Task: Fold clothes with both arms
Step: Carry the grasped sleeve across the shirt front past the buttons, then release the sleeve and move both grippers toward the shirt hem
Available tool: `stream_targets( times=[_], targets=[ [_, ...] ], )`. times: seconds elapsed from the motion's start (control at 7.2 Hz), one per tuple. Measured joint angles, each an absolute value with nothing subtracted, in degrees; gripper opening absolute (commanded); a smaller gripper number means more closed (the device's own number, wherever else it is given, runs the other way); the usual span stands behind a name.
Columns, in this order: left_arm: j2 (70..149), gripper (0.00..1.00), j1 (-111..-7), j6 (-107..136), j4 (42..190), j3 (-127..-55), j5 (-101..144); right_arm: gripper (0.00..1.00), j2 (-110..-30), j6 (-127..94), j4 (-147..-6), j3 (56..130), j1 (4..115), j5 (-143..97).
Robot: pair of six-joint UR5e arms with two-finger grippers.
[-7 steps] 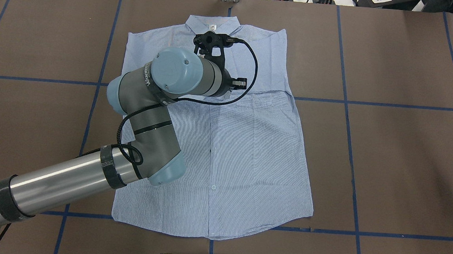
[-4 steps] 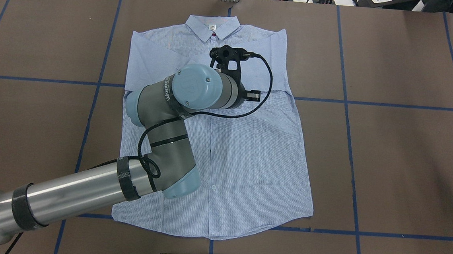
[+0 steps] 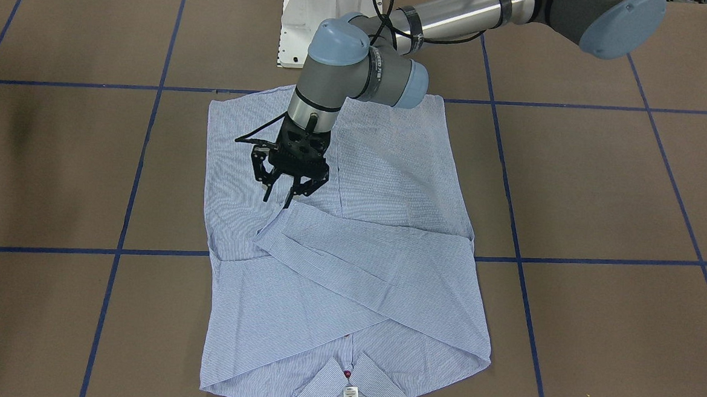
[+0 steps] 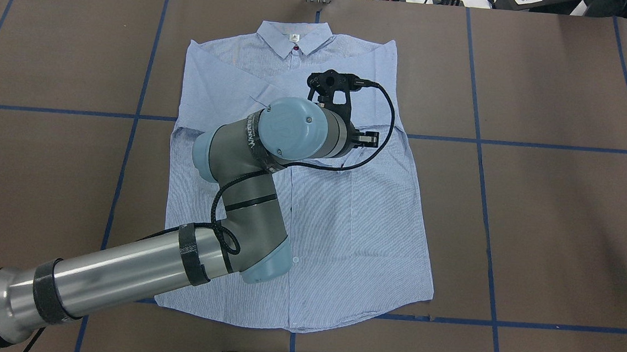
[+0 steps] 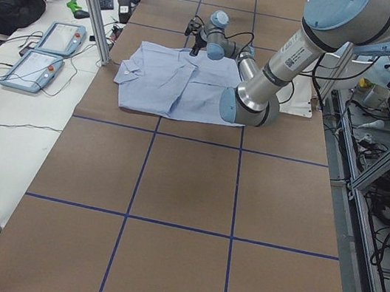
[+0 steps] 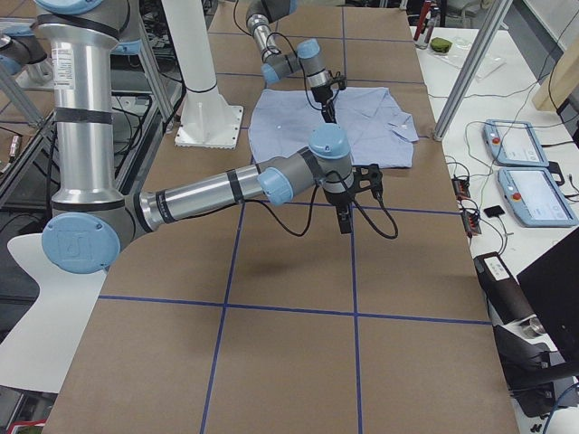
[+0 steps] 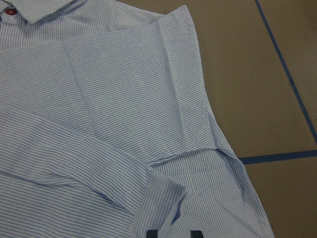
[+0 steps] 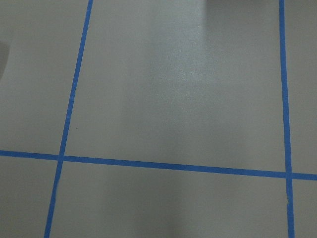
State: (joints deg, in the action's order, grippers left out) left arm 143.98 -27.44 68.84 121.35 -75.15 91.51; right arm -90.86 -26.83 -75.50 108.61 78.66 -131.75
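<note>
Mid-table, shirt [image 4: 354, 228]: lies flat on the table [image 4: 553, 226], with its collar [image 4: 296, 31] toward the far edge and its hem [image 4: 292, 323] toward the robot's edge.
Done: the sleeve [image 3: 373, 278] from the robot's left side lies diagonally across the chest. The other sleeve looks tucked in beneath it, and nothing sticks out past the body.
Left end effector [image 3: 277, 202]: low over the chest with its jaws narrow, apparently letting go of the cuff's edge.
Right end effector [image 6: 345, 226]: hangs over bare table toward the right-hand end, well apart from the shirt. Its jaw width cannot be told.
Left to do: by my reading, move the left end effector clear, then fold the body, sides in and hem up to collar. The task seems roughly a third done.
Hidden: the wrist covers the left fingers from overhead, and its own camera shows only their tips, so the release is a judgement.
</note>
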Motion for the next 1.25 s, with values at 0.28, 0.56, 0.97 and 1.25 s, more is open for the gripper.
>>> stream_targets(
  times=[0.28,0.56,0.97,1.25],
  targets=[
    [142.33,1.00,-27.47,64.45,116.41,-80.29,91.77,1.00,-90.76,-28.94,-75.44,109.86,78.54,-131.75],
    [133.47,1.00,-27.63,59.65,108.18,-95.75,91.93,1.00,-91.14,-37.22,-75.36,114.64,75.63,-131.13],
    [124.50,1.00,-27.29,58.05,106.58,-108.47,92.08,1.00,-92.54,-61.04,-75.40,127.21,58.61,-118.42],
    [115.25,1.00,-27.31,58.02,106.54,-117.80,92.05,1.00,-95.18,-75.12,-75.73,134.13,44.36,-107.49]
  ],
)
